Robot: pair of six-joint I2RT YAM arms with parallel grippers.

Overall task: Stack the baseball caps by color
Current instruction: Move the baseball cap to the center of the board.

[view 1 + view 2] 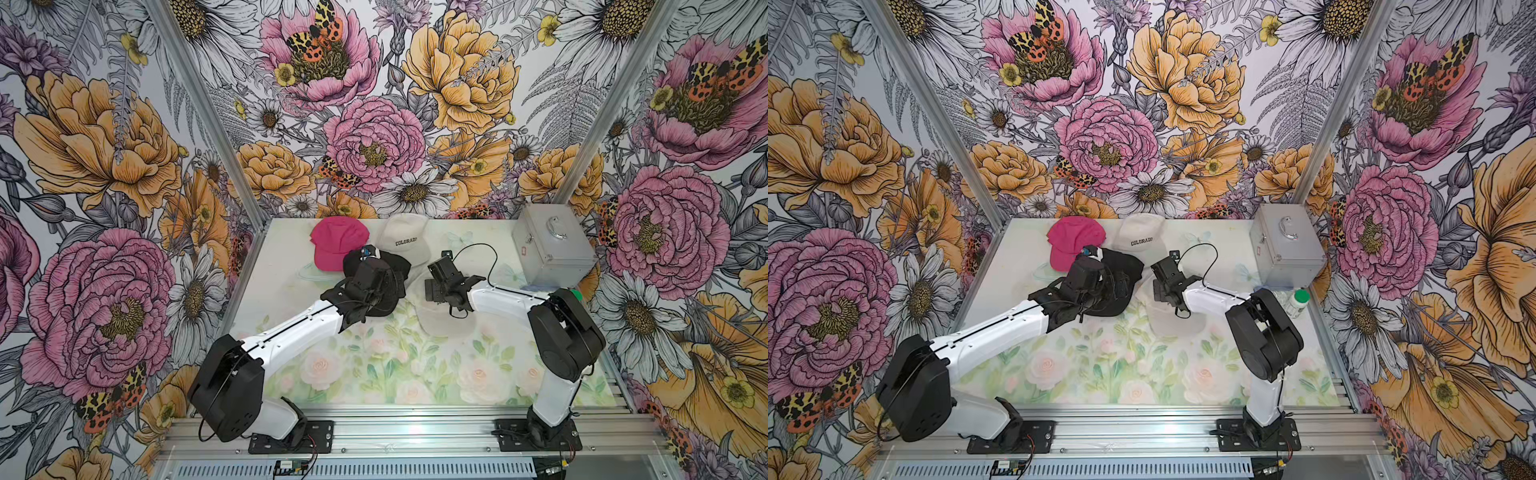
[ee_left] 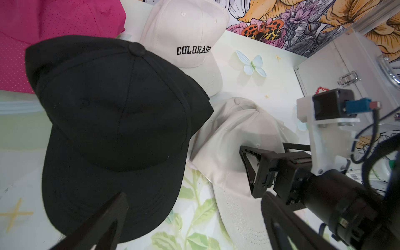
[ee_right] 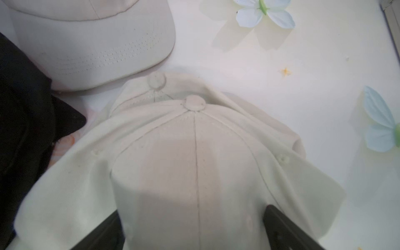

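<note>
Presently both hands are spread wide, gripping nothing. The left hand (image 1: 368,286) hovers over the black cap (image 2: 112,121) mid-tabletop (image 1: 374,374). The right hand (image 1: 436,289) straddles the crown of two nested cream caps (image 3: 194,162) just beside it. A pink cap (image 1: 336,245) and a COLORADO cap (image 1: 405,241) lie at the back.

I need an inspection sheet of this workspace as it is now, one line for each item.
Surface: floral mat, flat, no spill seen.
Job's things: pink cap and cream COLORADO cap at the far edge; black cap nearer; cream stack, two crowns, beside it.
Clutter: metal case far right; green-lidded bottle in front of it.
Grippers: left gripper open over black cap; right gripper open astride cream stack.
Cables: black cable loops by right wrist.
Surroundings: flowered walls, metal posts.
</note>
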